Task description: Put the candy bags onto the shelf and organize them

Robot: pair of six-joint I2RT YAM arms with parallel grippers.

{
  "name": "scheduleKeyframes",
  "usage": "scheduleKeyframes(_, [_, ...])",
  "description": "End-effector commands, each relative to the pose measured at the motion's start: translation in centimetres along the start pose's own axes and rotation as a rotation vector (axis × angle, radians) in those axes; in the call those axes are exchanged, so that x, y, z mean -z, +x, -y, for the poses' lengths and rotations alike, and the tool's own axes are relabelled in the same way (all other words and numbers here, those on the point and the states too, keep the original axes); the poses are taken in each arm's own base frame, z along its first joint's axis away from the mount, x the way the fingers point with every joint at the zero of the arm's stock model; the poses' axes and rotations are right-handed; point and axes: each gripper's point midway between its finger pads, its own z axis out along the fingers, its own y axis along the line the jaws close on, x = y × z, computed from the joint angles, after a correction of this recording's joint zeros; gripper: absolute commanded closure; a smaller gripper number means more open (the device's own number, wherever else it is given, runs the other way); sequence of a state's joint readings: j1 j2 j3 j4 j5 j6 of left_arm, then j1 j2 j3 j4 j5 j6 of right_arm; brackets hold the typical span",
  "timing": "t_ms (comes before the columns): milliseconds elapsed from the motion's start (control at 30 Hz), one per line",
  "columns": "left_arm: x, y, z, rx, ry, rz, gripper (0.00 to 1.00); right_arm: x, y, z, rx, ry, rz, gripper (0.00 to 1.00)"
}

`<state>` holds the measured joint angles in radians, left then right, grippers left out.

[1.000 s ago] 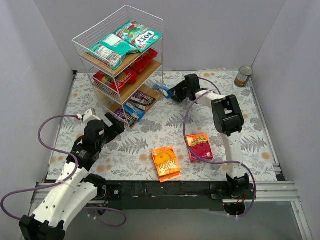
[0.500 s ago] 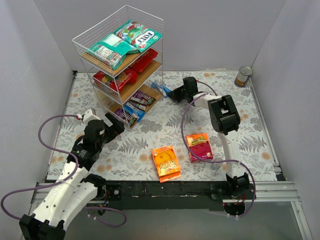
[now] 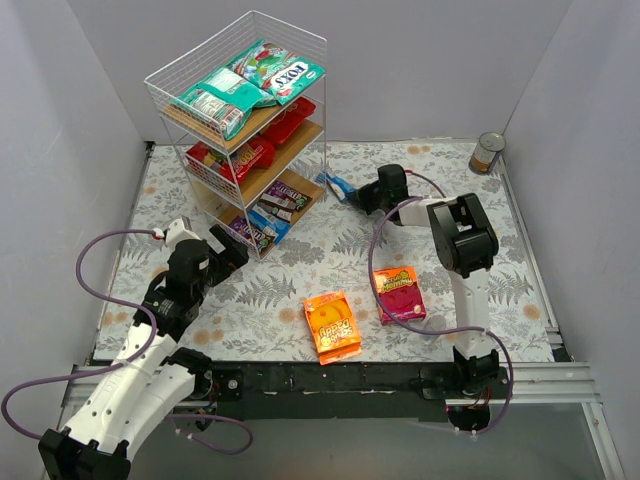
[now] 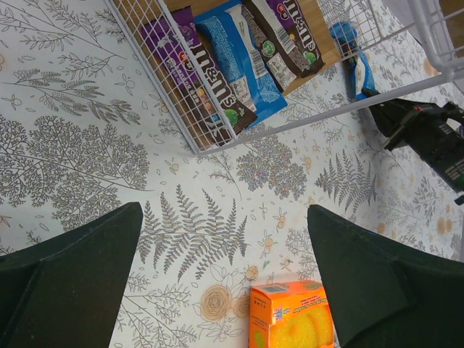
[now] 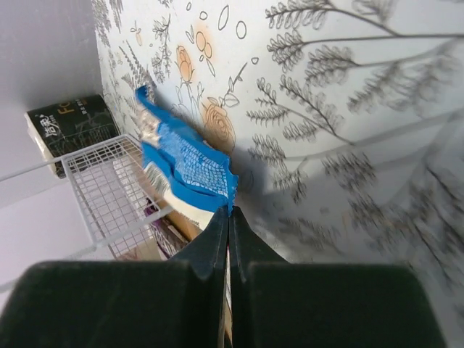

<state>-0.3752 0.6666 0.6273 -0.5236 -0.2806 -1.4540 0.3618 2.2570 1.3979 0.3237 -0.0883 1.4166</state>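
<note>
Grey walls (image 3: pixel 60 120) box in the floral surface (image 3: pixel 300 250). On the left, the left fingers (image 3: pixel 230 250) hang spread wide, grasping nothing. Just ahead of them is the shelf (image 3: pixel 303 138), with purple and blue packs (image 4: pixel 239 58) on its bottom board. To their right an orange bag (image 3: pixel 332 325) lies flat, with a pink-orange bag (image 3: pixel 398 293) beyond it. The right fingers (image 5: pixel 217 239) are clenched on a blue pack (image 5: pixel 185 163) beside the shelf's foot. A tin can (image 3: pixel 488 153) stands well off to their right.
</note>
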Motion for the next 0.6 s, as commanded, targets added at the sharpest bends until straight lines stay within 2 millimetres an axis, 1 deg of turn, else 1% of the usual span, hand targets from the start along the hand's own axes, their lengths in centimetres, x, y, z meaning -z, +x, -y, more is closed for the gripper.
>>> scheduleKeyframes(0, [0.0,-0.6,0.3,-0.008,0.003,0.023,0.02,4.4,-2.4,-4.8,0.081,-0.110,0.105,0.99])
scheduleKeyframes(33, [0.0,-0.6,0.3,-0.008,0.005,0.021,0.02,4.8,-2.3,-4.4,0.090,-0.103,0.098,0.99])
scheduleKeyframes(67, [0.0,-0.6,0.4,-0.007,0.009,0.023,0.02,5.7,-2.2,-5.3,0.106,-0.124,0.093,0.99])
scheduleKeyframes(133, [-0.1,-0.3,0.3,-0.008,0.011,0.017,0.02,6.7,-1.5,-5.6,0.152,-0.136,0.062,0.99])
scheduleKeyframes(200, [-0.1,-0.4,0.4,-0.005,0.016,0.022,0.02,8.0,-1.0,-6.3,0.178,-0.149,0.037,0.99])
scheduleKeyframes(233, [-0.1,-0.4,0.3,-0.005,0.016,0.022,0.02,8.5,-0.5,-5.8,0.188,-0.144,0.020,0.99])
scheduleKeyframes(267, [-0.1,-0.3,0.3,-0.005,0.016,0.022,0.02,9.7,-0.4,-6.3,0.198,-0.149,0.024,0.99])
scheduleKeyframes(333, [-0.1,-0.3,0.2,-0.006,0.016,0.024,0.02,10.8,-0.2,-6.5,0.228,-0.151,0.030,0.99])
scheduleKeyframes(367, [-0.1,-0.3,0.2,-0.004,0.020,0.025,0.02,11.9,-0.2,-7.0,0.243,-0.166,0.037,0.99])
scheduleKeyframes(400, [-0.1,-0.3,0.3,-0.003,0.022,0.027,0.02,12.4,-0.3,-6.8,0.251,-0.154,0.044,0.99])
scheduleKeyframes(433, [-0.2,-0.3,0.3,-0.003,0.024,0.026,0.02,12.8,-0.2,-7.0,0.274,-0.160,0.048,0.99])
scheduleKeyframes(467, [-0.2,-0.1,0.2,-0.004,0.023,0.023,0.02,13.5,-0.1,-7.5,0.285,-0.177,0.045,0.99])
scheduleKeyframes(500, [-0.2,-0.1,0.2,-0.003,0.025,0.023,0.02,13.8,-0.1,-7.5,0.288,-0.176,0.044,0.99])
scheduleKeyframes(567, [-0.4,-0.1,0.3,-0.001,0.027,0.023,0.02,14.5,0.5,-8.4,0.318,-0.212,0.024,0.99])
